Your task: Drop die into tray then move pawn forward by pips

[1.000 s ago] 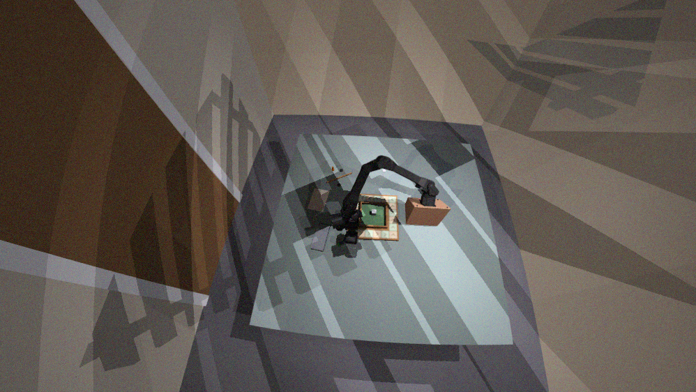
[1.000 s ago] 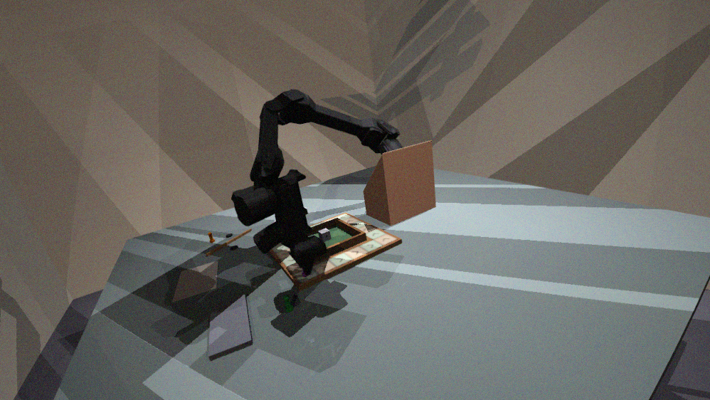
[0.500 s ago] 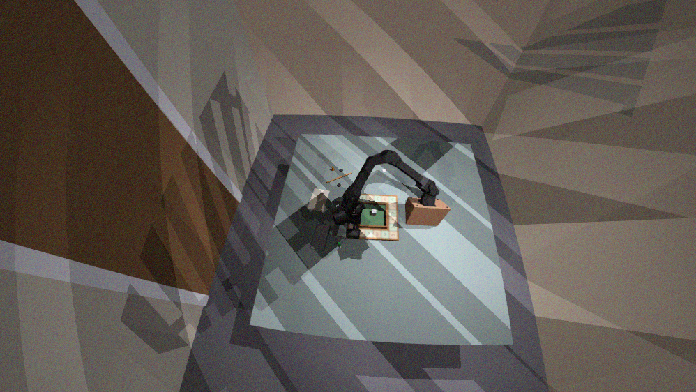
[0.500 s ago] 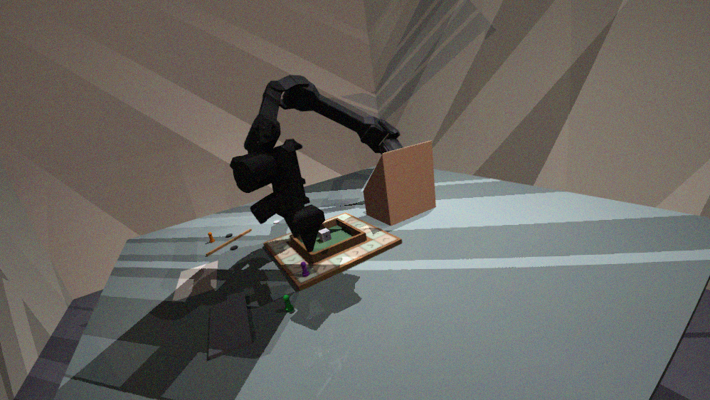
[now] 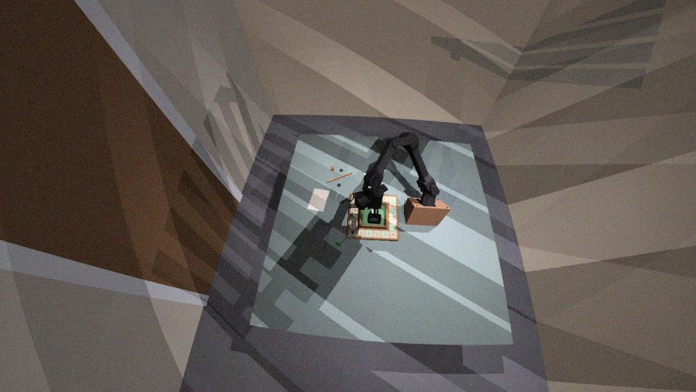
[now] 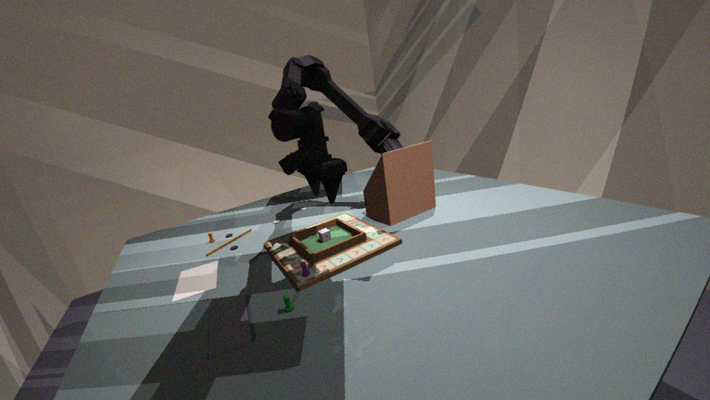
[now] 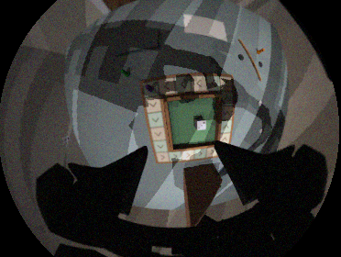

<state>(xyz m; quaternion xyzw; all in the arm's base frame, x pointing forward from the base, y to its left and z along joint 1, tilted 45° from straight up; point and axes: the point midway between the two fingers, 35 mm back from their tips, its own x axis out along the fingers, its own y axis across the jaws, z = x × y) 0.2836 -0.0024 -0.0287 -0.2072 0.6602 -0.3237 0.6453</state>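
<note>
The purple pawn (image 5: 352, 231) (image 6: 304, 270) (image 7: 149, 88) stands upright in shadow on a corner square of the board (image 5: 377, 234) (image 6: 371, 245) (image 7: 156, 120). The white die (image 6: 324, 235) (image 7: 201, 125) rests on the green floor inside the tray (image 5: 388, 216) (image 6: 340, 248) (image 7: 167, 124). Its pips are too small to read surely, and the arm hides it in the top view. My gripper (image 6: 324, 198) (image 7: 181, 147) is open and empty, pointing down above the board, with its fingers well clear of die and pawn.
A green pawn (image 5: 339, 243) (image 6: 287, 303) (image 7: 126, 72) stands off the board near the purple pawn's corner. An orange pawn (image 5: 333, 168) (image 6: 210, 237), a thin stick (image 6: 229, 241) (image 7: 249, 60), dark discs and a pale card (image 5: 318, 199) (image 6: 197, 281) lie farther off. A brown block (image 5: 427, 213) (image 6: 410, 183) stands by the arm's base.
</note>
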